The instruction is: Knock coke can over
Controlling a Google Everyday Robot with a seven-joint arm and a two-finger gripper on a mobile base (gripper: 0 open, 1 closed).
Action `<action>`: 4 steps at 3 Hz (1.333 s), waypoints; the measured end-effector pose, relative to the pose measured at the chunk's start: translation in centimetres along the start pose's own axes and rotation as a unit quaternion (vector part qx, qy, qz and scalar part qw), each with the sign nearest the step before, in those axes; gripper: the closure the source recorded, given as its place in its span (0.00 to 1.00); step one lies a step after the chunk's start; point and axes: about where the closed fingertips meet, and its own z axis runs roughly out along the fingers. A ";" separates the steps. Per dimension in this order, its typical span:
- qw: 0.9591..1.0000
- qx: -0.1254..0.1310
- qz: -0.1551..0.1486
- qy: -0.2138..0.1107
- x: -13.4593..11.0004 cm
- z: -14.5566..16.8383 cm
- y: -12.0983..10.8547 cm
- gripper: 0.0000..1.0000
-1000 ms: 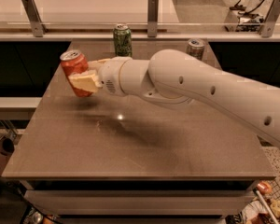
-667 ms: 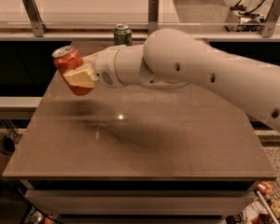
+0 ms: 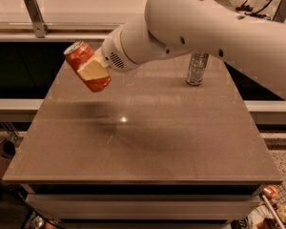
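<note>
The coke can (image 3: 81,61) is red-orange with a silver top. It is tilted, top toward the upper left, and held in the air above the left part of the brown table (image 3: 143,142). My gripper (image 3: 93,71) is shut on the coke can, with a cream-coloured finger (image 3: 92,70) across its side. My white arm (image 3: 205,27) reaches in from the upper right. The can's shadow lies on the table below it.
A slim silver-grey can (image 3: 197,68) stands upright at the table's back right, partly behind my arm. A pale counter with a metal bracket (image 3: 34,14) runs behind the table. The green can is hidden.
My gripper has lifted the coke can higher off the table and tilted it further. The arm has swung up, covering the green can and uncovering the silver-grey can.
</note>
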 end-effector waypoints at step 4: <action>0.970 -0.013 0.029 0.242 7.5 1.3 0.6 1.00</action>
